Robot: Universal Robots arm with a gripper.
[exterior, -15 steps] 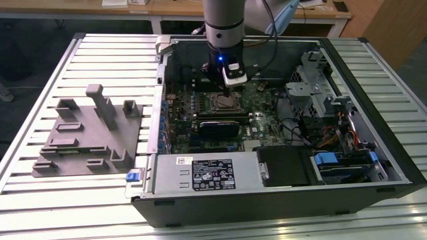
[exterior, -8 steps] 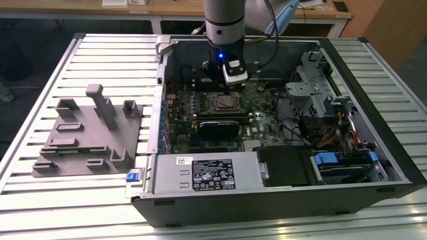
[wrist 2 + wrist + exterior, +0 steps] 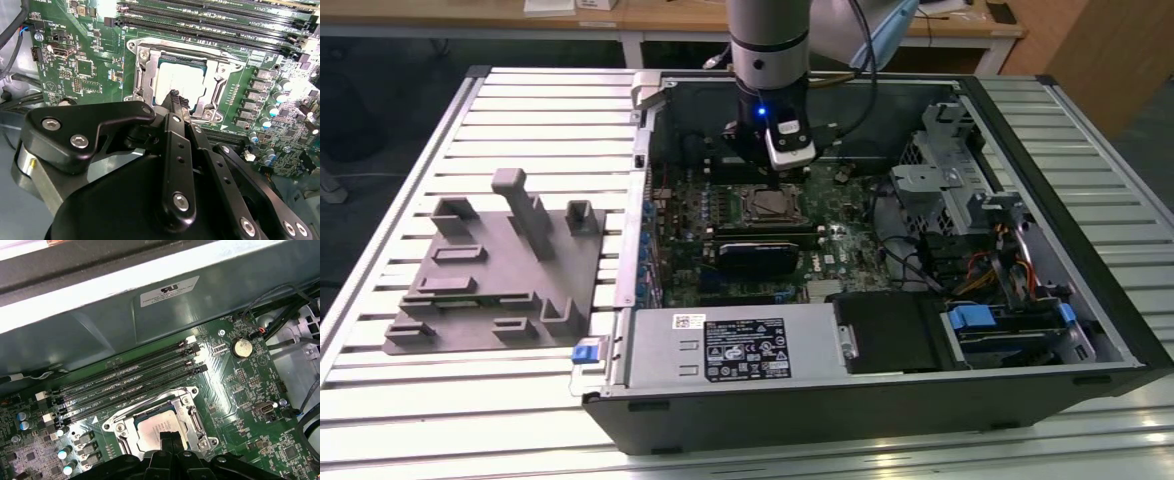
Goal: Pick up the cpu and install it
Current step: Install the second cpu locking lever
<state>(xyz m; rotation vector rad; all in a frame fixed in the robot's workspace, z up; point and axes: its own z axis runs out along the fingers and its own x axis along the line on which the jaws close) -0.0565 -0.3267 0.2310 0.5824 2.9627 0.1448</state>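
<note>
**CPU seated flat in the motherboard socket, end effector directly above**

The slatted table carries an open computer case, and beside the case, toward the exterior view's left, a gray fixture tray. Inside the case lies the green motherboard. Its metal socket frame surrounds the cpu, which lies flat, shiny top facing up, edges square with the frame; being square, it has no evident long axis. Black memory slots run just beside the socket. The end effector hangs over the cpu with its fingers drawn together at the tips, covering part of the chip's near edge. Whether the tips touch the cpu cannot be told.
</note>
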